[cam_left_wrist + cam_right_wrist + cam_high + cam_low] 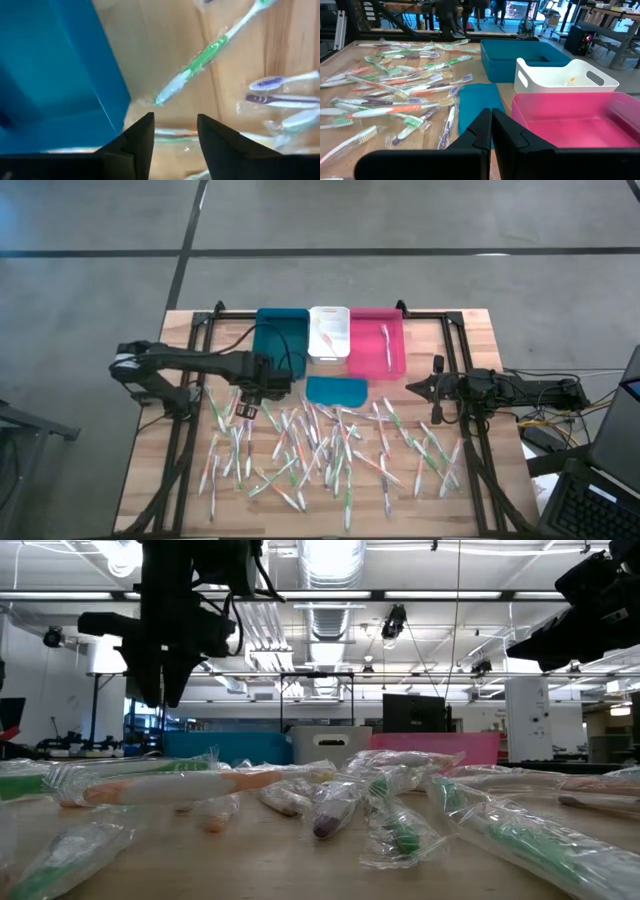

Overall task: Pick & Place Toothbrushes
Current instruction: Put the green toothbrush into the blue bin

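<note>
While parted — left gripper (174, 131) empty

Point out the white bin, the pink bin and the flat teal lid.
white bin (329, 355), high view, its near rim.
pink bin (398, 345), high view, bare floor.
flat teal lid (336, 390), high view, its middle.

Bare table (165, 45) lies ahead of the left claw (175, 131); the blue bin wall (55, 75) blocks one side, a wrapped green toothbrush (200, 62) lies beyond.
</note>
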Robot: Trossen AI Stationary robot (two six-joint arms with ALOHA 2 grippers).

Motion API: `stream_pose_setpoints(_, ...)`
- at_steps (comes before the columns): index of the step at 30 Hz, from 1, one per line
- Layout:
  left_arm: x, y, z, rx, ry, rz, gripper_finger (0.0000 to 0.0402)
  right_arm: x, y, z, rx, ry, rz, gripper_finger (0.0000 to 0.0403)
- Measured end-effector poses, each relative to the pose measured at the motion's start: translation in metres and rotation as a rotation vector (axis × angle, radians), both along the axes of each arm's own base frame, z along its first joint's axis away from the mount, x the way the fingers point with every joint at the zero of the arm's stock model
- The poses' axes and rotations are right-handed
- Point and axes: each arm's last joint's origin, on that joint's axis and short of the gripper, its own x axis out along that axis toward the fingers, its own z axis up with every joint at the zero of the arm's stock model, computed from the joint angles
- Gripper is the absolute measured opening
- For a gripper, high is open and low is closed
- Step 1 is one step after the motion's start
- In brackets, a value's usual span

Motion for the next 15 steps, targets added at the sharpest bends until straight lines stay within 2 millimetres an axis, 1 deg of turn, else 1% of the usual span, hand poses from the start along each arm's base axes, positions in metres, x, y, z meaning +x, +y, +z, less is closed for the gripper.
stream_pose_setpoints(3,0.0,0.0,-0.009,0.002,-0.001,-0.1,0.0159,0.0,0.0,0.0,0.0,0.0,0.0,0.0008)
stream_pose_setpoints(8,-0.004,0.0,-0.032,0.005,0.02,-0.227,0.016,0.0,0.0,0.0,0.0,0.0,0.0,0.0008)
stream_pose_setpoints(15,-0.011,-0.001,-0.055,-0.006,0.031,-0.301,0.016,0.0,0.0,0.0,0.0,0.0,0.0,0.0008)
